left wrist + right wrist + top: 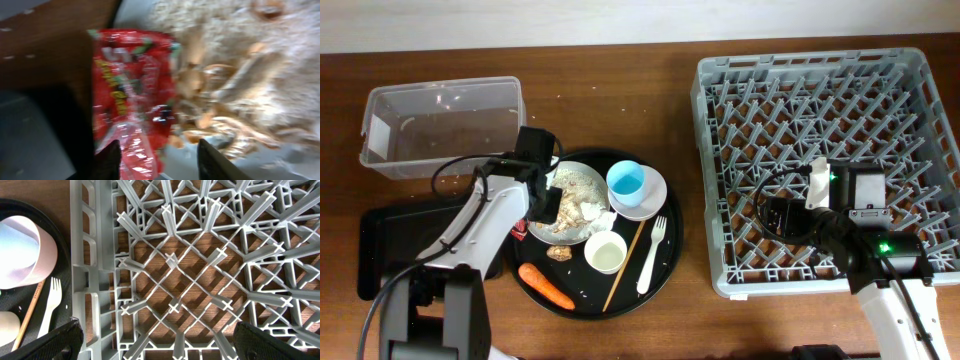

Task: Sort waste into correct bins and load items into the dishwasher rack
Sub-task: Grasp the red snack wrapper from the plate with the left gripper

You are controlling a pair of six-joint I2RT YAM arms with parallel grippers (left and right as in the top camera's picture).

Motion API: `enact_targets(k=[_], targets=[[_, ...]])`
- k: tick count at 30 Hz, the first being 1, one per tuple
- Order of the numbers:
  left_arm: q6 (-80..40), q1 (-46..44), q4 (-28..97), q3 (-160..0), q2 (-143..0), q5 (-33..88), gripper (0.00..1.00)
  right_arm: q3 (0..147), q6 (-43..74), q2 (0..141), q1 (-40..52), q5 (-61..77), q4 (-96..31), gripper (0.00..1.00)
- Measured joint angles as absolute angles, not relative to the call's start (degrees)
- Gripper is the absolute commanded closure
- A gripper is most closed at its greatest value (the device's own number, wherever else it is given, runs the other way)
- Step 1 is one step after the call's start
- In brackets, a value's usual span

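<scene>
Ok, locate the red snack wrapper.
Left wrist view: the red snack wrapper lies at the left edge of the food scraps, just ahead of the left gripper.

Two bins: one clear tub [440, 125], one flat black tray [380, 250]. One rack [820, 120]. One round tray [665, 268]. One plate [579, 166], one bowl [656, 196]. Two cups: one blue cup [626, 182], one white cup [605, 252]. One fork [650, 255], one chopstick [623, 265], one carrot [545, 285], one wrapper [132, 90], one tissue [598, 218]. One heap of scraps [575, 188], plus one loose chunk [560, 252].

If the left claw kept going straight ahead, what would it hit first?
Probably the red wrapper, which lies just ahead of the left gripper and its open fingers. The view is blurred, so depth is uncertain.
</scene>
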State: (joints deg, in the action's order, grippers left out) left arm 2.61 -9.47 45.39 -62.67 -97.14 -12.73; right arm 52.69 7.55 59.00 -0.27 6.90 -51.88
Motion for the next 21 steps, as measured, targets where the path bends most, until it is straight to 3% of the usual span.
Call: enact_targets(k=[8, 11, 13, 14, 21], targets=[[1.48, -9.47, 44.75, -62.65, -98.45, -16.71, 0.53, 52.69, 7.51, 59.00, -0.27, 6.90, -51.86, 0.01], [1.41, -9.47, 44.80, -62.46, -100.71, -16.29, 0.67, 52.69, 7.51, 59.00, -0.27, 6.90, -51.88, 0.01], [1.04, -9.47, 44.80, -62.46, -100.95, -16.56, 0.83, 52.69, 7.53, 59.00, -0.27, 6.90, -51.86, 0.01], [0.84, -9.47, 44.77, -62.46, -100.95, -16.88, 0.97, 52.69, 7.53, 59.00, -0.27, 6.90, -51.86, 0.01], [0.56, -9.47, 47.77, -62.85, -100.47, -17.39, 1.00, 52.69, 7.53, 59.00, -0.27, 6.90, -51.86, 0.01]])
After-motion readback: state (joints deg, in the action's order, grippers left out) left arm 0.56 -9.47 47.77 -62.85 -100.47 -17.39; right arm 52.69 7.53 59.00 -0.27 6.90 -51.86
